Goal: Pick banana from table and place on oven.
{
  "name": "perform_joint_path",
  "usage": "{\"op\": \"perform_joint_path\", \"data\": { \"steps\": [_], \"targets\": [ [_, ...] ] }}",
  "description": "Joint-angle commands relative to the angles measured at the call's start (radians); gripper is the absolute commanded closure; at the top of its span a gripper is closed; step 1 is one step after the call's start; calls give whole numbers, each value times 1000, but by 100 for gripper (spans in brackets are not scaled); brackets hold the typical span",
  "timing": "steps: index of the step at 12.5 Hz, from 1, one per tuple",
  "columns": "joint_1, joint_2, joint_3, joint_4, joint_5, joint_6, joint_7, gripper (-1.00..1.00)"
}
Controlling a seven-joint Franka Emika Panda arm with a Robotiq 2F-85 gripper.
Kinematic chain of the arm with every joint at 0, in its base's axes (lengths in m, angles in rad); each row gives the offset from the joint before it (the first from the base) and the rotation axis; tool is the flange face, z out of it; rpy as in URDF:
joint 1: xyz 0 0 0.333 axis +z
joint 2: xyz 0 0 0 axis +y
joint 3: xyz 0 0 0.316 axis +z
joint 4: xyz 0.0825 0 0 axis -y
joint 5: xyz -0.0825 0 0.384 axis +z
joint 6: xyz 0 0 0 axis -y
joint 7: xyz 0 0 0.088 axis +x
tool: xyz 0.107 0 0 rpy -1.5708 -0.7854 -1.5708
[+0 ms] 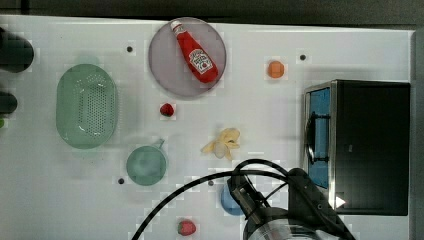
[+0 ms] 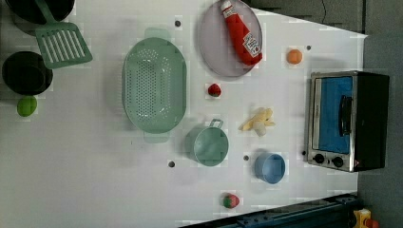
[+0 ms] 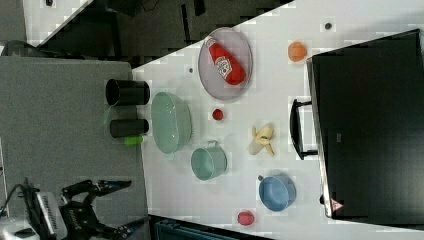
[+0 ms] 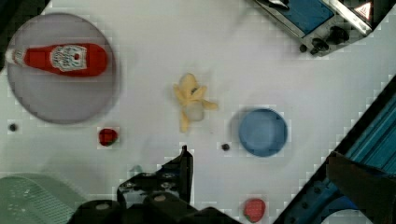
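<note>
My gripper hangs apart and empty — the splayed pale-yellow toy banana may slip sideways on the white bench if I close off-centre.

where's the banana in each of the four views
top view: banana on the table, centre, left of the oven.
left view: right of centre, between the green pot and oven.
right view: centre-right, by the oven handle.
wrist view: centre.
shared landmark: the blue bowl nearby.

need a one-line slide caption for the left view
Banana lies on the white table between the green pot and the closed toaster oven, not yet picked.
</note>
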Motion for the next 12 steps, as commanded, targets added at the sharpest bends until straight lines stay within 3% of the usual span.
{"op": "perform_joint_path", "data": {
  "steps": [1,7,12],
  "targets": [
    [33,185,19,-32,18,63,43,-100],
    [35,482,20,-55,18,334,41,-100],
    [35,612,22,-213,18,673,41,-100]
  ]
}}
